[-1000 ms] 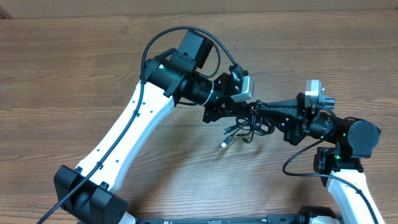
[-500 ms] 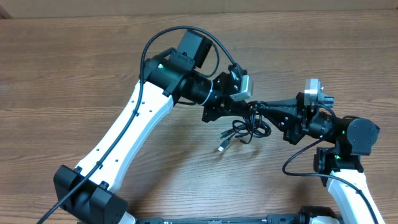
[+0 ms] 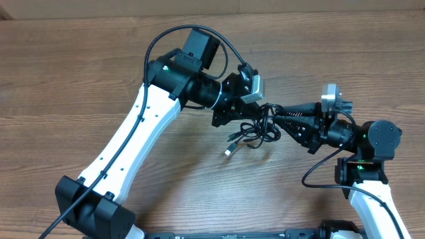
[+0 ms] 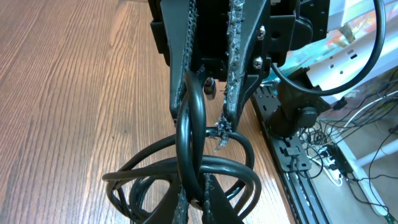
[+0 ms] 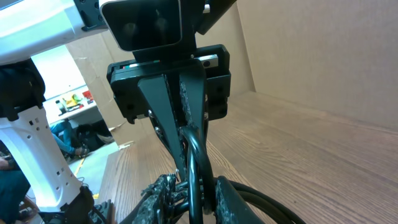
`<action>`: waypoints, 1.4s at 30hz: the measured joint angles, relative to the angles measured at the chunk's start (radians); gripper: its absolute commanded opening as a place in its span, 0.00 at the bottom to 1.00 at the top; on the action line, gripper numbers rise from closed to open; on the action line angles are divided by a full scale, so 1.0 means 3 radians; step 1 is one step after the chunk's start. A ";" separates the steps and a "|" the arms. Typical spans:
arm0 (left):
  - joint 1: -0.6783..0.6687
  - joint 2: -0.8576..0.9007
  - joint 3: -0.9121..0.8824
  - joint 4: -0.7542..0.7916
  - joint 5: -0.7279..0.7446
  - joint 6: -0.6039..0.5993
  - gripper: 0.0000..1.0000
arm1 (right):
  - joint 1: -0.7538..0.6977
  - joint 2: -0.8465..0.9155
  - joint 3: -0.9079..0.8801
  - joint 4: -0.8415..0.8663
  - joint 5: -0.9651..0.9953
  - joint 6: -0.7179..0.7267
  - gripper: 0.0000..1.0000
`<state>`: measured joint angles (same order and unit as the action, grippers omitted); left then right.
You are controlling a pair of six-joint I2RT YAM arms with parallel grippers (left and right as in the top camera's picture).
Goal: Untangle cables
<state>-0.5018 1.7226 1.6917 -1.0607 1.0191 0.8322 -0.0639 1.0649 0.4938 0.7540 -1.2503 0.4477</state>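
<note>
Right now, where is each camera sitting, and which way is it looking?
Overhead: above the table, looking straight down; shows the left arm, the right arm and the cables where they meet.
Left wrist: on the left arm, looking along its own fingers at the right gripper.
Right wrist: on the right arm, looking along its own fingers at the left gripper.
Shared: the two wrist cameras face each other, and both show the cables.
</note>
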 measured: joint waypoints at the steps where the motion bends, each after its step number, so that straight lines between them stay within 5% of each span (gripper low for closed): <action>1: 0.0000 0.0000 0.0000 0.0000 0.0000 0.0000 0.04 | 0.0000 0.0000 0.0000 -0.0005 0.0000 0.0009 0.33; 5: 0.0000 0.0000 0.0000 0.0000 -0.0001 0.0000 0.04 | 0.0000 0.0000 0.0000 -0.0020 -0.0006 -0.0017 0.55; 8: 0.0000 0.0000 0.0000 0.0000 -0.0010 -0.0001 0.04 | 0.0000 0.0000 -0.0001 -0.0020 -0.0009 -0.0020 0.61; 23: 0.0145 0.0000 0.0000 0.0051 -0.0081 -0.0139 0.04 | 0.0000 0.0000 -0.0001 -0.0019 -0.0006 -0.0024 0.65; 26: 0.0221 0.0000 0.0000 0.0053 0.0015 -0.0140 0.04 | 0.0000 0.0000 0.0000 -0.0020 -0.0006 -0.0025 0.59; 35: 0.0385 0.0000 0.0000 0.0050 0.0259 -0.0150 0.04 | 0.0001 0.0000 0.0000 -0.0020 0.0003 -0.0039 0.14; 42: 0.0385 0.0000 0.0000 0.0048 0.0308 -0.0150 0.04 | 0.0000 0.0000 0.0000 -0.0023 0.0005 -0.0027 0.04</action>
<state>-0.3862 1.7226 1.6917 -1.0462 1.1114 0.7872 -0.0639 1.0649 0.4938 0.7471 -1.2488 0.4397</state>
